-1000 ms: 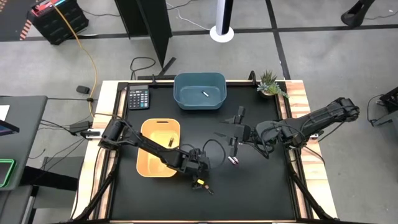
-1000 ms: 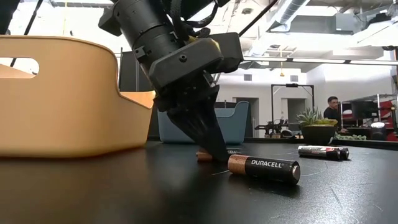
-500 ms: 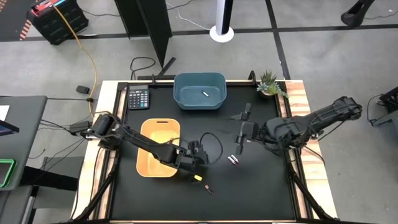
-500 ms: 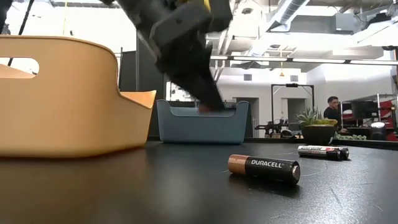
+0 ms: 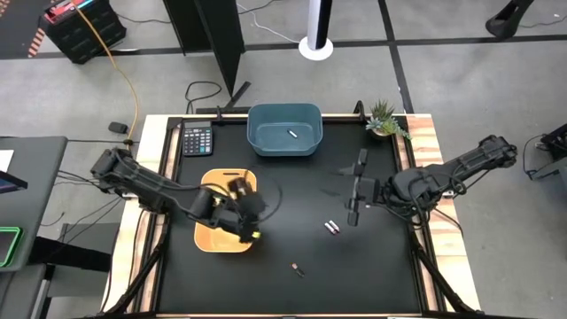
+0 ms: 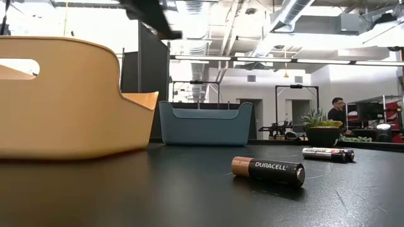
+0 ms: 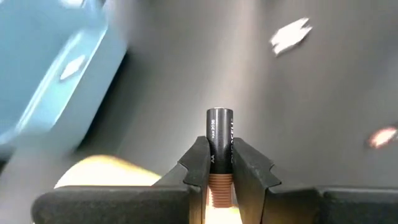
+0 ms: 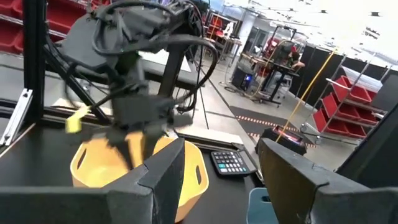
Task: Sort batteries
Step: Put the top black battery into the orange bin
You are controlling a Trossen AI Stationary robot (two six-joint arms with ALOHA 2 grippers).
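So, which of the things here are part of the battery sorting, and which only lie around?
Part of the job:
- dark battery in the left claw
- loose batteries
- yellow tray
- blue tray holding one pale battery
- right claw, open, waiting

Lying about:
- calculator
- potted plant

Left gripper (image 5: 241, 217) hangs over the table's left side, fingers (image 7: 200, 165) clamped. Right gripper (image 5: 356, 190) hovers at right, fingers (image 8: 163, 177) spread.

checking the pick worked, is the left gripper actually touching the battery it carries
Touching. The left wrist view shows the left gripper with both fingers pressed against the sides of the dark, copper-ended battery, no gap on either side.
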